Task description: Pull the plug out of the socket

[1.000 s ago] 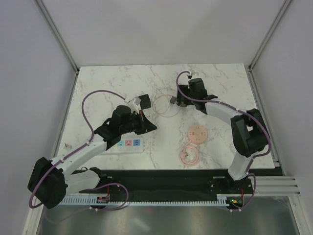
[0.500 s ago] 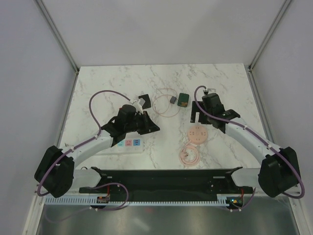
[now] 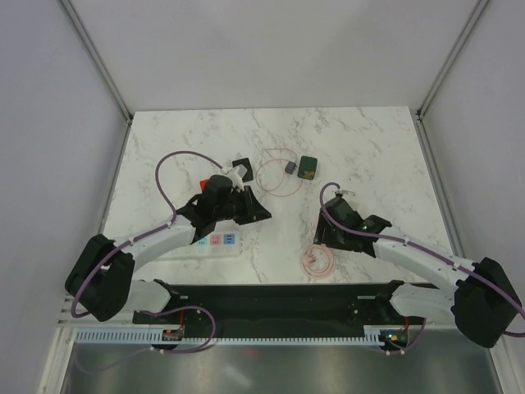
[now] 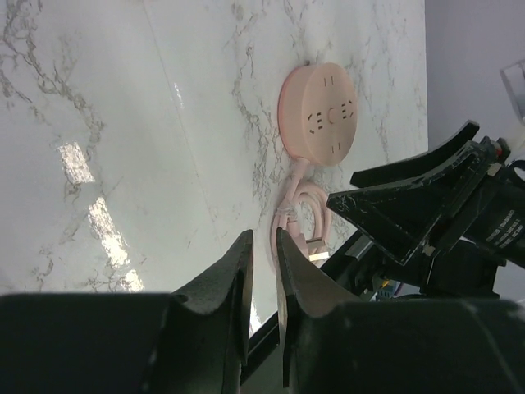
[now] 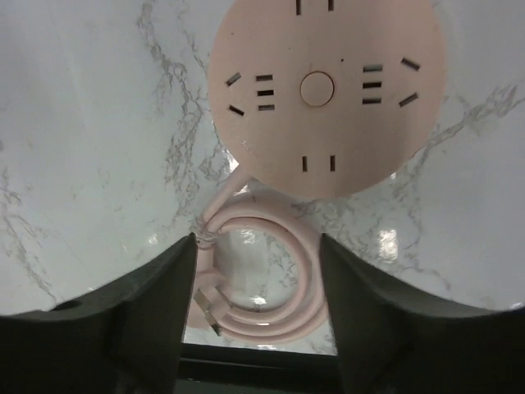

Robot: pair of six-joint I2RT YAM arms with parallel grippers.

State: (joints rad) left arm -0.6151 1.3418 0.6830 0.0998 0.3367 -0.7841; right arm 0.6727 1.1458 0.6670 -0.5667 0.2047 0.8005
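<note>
Top external view: the white power strip [image 3: 217, 240] lies at 8 o'clock on the marble table [image 3: 369, 156], partly under the left arm. The black plug [image 3: 244, 168] lies apart from it, at 11 o'clock from the left gripper [image 3: 259, 213], whose jaws stand a narrow slit apart with nothing between them. The right gripper [image 3: 322, 234], jaws spread wide and empty, hangs over a round pink socket [image 5: 326, 90], whose coiled cord [image 3: 316, 261] is at its 6 o'clock.

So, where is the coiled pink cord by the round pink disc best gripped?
Probably across the bundled loops on one side of the coiled pink cord, coming straight down: it lies flat, and the loops form a narrow band.
</note>
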